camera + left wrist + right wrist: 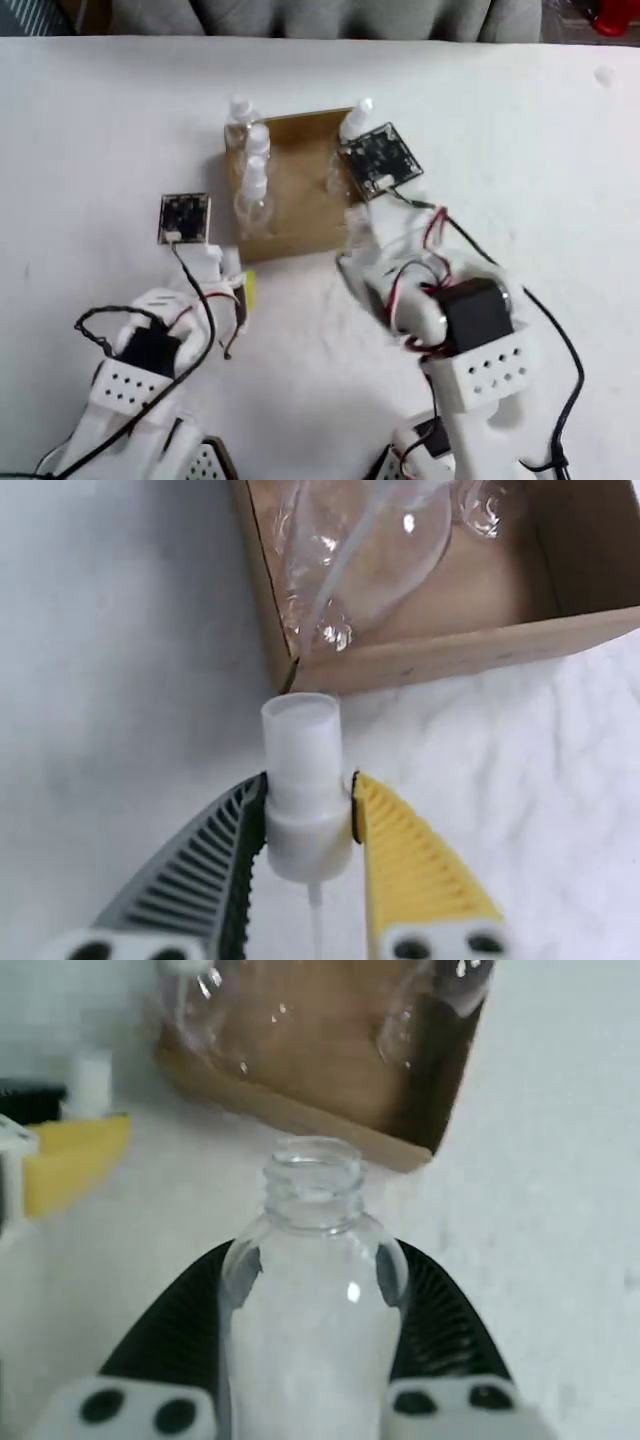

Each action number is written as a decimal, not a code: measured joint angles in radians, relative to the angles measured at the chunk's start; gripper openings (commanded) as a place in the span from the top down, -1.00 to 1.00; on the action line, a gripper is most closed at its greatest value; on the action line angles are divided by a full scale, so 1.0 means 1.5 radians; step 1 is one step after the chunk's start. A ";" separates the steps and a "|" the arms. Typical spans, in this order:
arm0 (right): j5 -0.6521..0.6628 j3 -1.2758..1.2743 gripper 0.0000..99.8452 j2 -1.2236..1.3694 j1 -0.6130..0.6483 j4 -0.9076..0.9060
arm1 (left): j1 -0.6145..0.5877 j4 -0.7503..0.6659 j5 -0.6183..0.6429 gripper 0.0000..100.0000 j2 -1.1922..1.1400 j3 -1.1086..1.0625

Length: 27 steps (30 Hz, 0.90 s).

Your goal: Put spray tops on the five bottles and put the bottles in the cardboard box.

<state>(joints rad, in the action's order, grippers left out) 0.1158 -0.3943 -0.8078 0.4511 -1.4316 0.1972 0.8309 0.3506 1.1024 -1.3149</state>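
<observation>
The cardboard box [300, 215] sits mid-table with several clear bottles in it, each wearing a white spray top [258, 138]. My left gripper [305, 800] is shut on a loose white spray top [300, 770], held upright just off the box's near corner [400, 662]. My right gripper [315, 1260] is shut on a clear bottle [310, 1300] whose threaded neck is bare, in front of the box [330, 1080]. In the high view the left gripper [235, 285] and the right gripper [358, 238] flank the box's near edge. The left gripper's yellow finger [75, 1155] and the spray top [92, 1080] appear off to one side of the bottle.
White cloth [520, 120] covers the table around the box. Both arms' bodies and cables [470, 320] fill the near side. A grey sofa edge [300, 15] runs along the far side.
</observation>
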 measured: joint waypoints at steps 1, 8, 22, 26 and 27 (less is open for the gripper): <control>-0.027 -0.005 0.96 0.000 0.012 0.019 | 0.000 0.000 0.000 0.96 0.008 0.000; -0.122 -0.118 0.96 -0.031 0.111 0.142 | -0.029 0.000 0.000 0.96 0.026 0.000; -0.168 -0.498 0.97 -0.357 0.164 0.462 | -0.134 0.000 0.000 0.96 0.026 0.001; -0.170 -0.576 0.97 -0.432 0.163 0.537 | -0.190 0.000 0.000 0.96 0.026 0.009; -0.170 -0.592 0.97 -0.450 0.163 0.554 | -0.207 0.000 0.000 0.96 0.026 0.013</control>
<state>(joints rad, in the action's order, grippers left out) -0.1389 -1.2827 -1.4830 0.6951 -0.5999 -0.1128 0.8309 0.3506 1.1408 -1.2950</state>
